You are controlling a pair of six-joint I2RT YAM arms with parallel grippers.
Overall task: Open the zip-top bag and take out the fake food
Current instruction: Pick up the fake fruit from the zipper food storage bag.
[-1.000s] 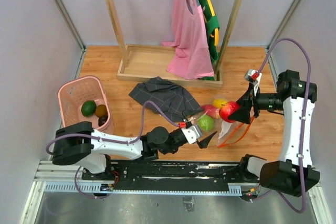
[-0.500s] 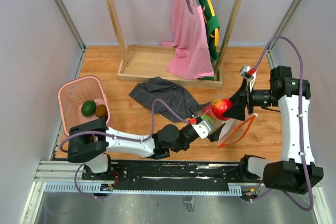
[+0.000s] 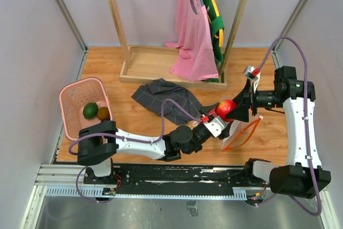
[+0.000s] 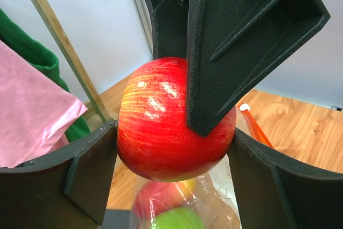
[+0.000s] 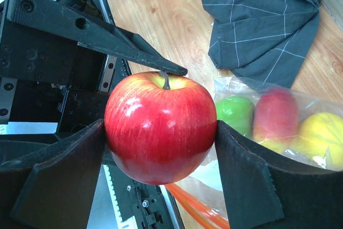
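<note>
We see the wooden worktop (image 3: 134,73) with a wooden clothes rack (image 3: 113,12) standing along its far edge; a pink shirt (image 3: 193,41) and a green garment (image 3: 216,30) hang on it. The left arm (image 3: 134,146) reaches from the near left corner across the near edge toward the right. The right arm (image 3: 300,127) stands at the right edge and bends inward.

A grey checked cloth (image 3: 166,97) lies crumpled in the middle of the worktop. A pink basket (image 3: 64,105) stands at the left edge and holds a dark green fruit (image 3: 90,110) and a brownish fruit (image 3: 103,113).

The zip-top bag (image 5: 241,88) lies on the right half of the worktop, toward the near edge, and its orange-red zip strip (image 3: 244,137) curls out on the side of the right edge. Inside it we see a lime green fruit (image 5: 235,113), a red-yellow fruit (image 5: 276,116) and a yellow fruit (image 5: 321,132).

The right gripper (image 5: 159,148) clamps a red apple (image 3: 226,109) in the air above the bag, with one finger against each side. The left gripper (image 4: 174,148) has its two fingers on either side of the same apple, very close to its skin; we cannot tell if they press on it.
</note>
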